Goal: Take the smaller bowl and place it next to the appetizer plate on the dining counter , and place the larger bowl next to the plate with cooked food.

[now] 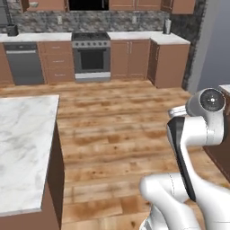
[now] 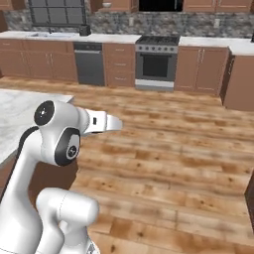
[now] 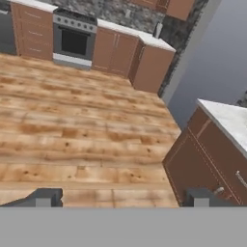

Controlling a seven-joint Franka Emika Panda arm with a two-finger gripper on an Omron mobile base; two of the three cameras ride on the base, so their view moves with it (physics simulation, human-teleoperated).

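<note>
My gripper (image 3: 121, 200) is open, its two dark fingertips (image 3: 44, 198) far apart with nothing between them, hanging over bare wooden floor. The white arm (image 2: 54, 139) is folded close to the base, its hand pointing across the floor. The dining counter (image 1: 22, 143), a white grey-veined marble top on a brown base, stands to the arm's left; the part I see is bare. It also edges the right base view as the dining counter (image 2: 17, 116). A bowl shows in the open wall cabinet left of the oven; the appetizer plate and the plate with cooked food are out of view.
A brown cabinet with drawers and a pale top (image 3: 212, 154) stands close on the right. Along the back wall run wooden cabinets, a steel oven (image 1: 91, 56) and a dark dishwasher (image 1: 23, 63). Wide wooden floor (image 1: 121, 134) lies ahead.
</note>
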